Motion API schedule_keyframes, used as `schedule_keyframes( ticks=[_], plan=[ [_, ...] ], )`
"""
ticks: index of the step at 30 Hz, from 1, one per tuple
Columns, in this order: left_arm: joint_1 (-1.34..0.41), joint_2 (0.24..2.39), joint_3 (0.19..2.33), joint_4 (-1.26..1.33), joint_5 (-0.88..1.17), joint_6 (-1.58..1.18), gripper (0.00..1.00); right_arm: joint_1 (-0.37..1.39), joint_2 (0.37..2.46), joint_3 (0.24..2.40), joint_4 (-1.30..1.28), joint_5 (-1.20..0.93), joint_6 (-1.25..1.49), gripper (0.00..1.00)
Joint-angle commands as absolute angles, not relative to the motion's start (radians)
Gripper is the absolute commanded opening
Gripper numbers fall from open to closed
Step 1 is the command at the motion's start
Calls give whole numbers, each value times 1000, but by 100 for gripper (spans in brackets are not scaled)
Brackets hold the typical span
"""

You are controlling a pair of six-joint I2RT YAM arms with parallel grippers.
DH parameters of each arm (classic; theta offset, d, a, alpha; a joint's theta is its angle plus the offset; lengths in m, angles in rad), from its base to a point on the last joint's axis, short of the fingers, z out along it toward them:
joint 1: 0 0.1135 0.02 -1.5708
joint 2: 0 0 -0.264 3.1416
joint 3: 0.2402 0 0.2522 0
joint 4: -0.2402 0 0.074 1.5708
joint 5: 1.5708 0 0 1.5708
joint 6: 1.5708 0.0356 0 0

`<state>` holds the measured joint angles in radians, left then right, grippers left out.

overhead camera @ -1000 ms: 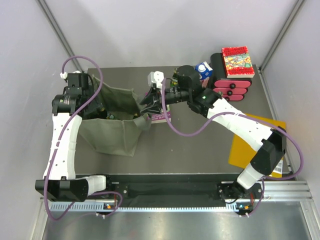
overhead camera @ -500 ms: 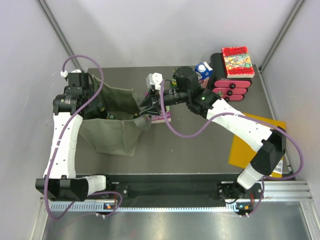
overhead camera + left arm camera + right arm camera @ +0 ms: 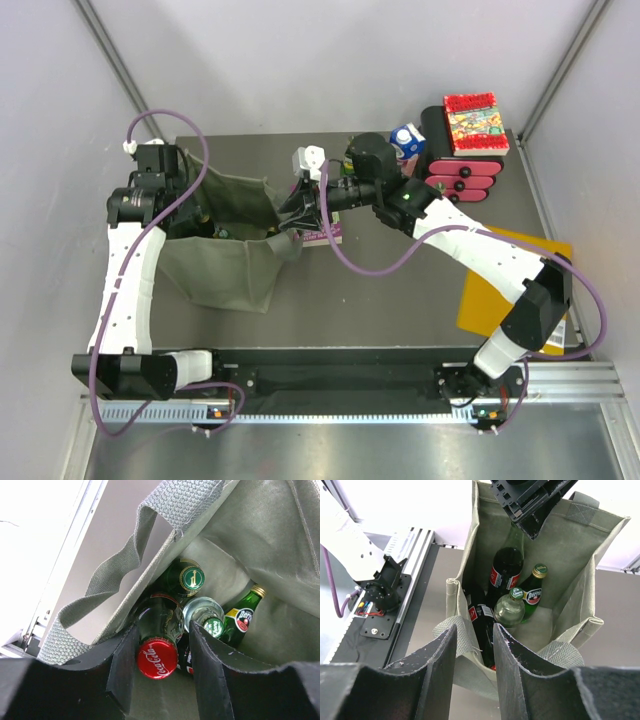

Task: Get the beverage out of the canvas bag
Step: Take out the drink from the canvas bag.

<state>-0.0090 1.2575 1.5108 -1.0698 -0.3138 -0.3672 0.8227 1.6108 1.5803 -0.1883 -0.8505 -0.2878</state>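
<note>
The olive canvas bag (image 3: 225, 272) lies open at the table's left, with several bottles inside. My left gripper (image 3: 162, 635) reaches into its mouth (image 3: 260, 530). Its jaws are open and straddle the red Coca-Cola cap of a dark bottle (image 3: 157, 656); the cap touches the left finger and a gap shows on the right. Around it are a green bottle with a gold-green cap (image 3: 191, 577), a clear Chang bottle (image 3: 212, 625) and a Perrier bottle (image 3: 242, 615). My right gripper (image 3: 474, 630) is part open at the bag's rim and strap (image 3: 462, 635) at its right side (image 3: 285, 228).
A pink drawer box (image 3: 462, 170) with a red book (image 3: 475, 122) on top stands at the back right. A blue and white carton (image 3: 407, 140) is beside it. A book (image 3: 325, 237) lies under my right arm. An orange sheet (image 3: 505, 285) hangs over the right edge.
My left jaws have narrowed around the cola bottle's cap. My right arm shifted slightly left while still at the bag's rim.
</note>
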Motion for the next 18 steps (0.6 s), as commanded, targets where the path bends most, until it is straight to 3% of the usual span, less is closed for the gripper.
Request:
schedule_keyframes(
  ticks=[1, 9, 12, 13, 14, 16, 17, 18],
  plan=[
    [-6, 1261, 1508, -1035, -288, -357, 49, 835, 1577, 1606, -178, -854, -304, 35],
    [-8, 1264, 1505, -1051, -261, -347, 47, 834, 1582, 1608, -178, -851, -305, 35],
    [-6, 1262, 1502, -1049, -256, -344, 40, 835, 1582, 1608, -178, -853, -307, 35],
    [-6, 1264, 1502, -1048, -249, -344, 37, 834, 1583, 1608, -179, -853, -305, 35],
    [-6, 1264, 1506, -1046, -244, -341, 26, 834, 1585, 1609, -179, -853, -307, 35],
    [-6, 1267, 1514, -1043, -232, -334, 14, 834, 1583, 1608, -181, -853, -308, 35],
    [-6, 1267, 1525, -1040, -227, -331, 2, 834, 1585, 1608, -184, -853, -311, 36],
    [-6, 1266, 1532, -1035, -224, -327, 0, 836, 1585, 1609, -186, -851, -316, 35]
  ],
)
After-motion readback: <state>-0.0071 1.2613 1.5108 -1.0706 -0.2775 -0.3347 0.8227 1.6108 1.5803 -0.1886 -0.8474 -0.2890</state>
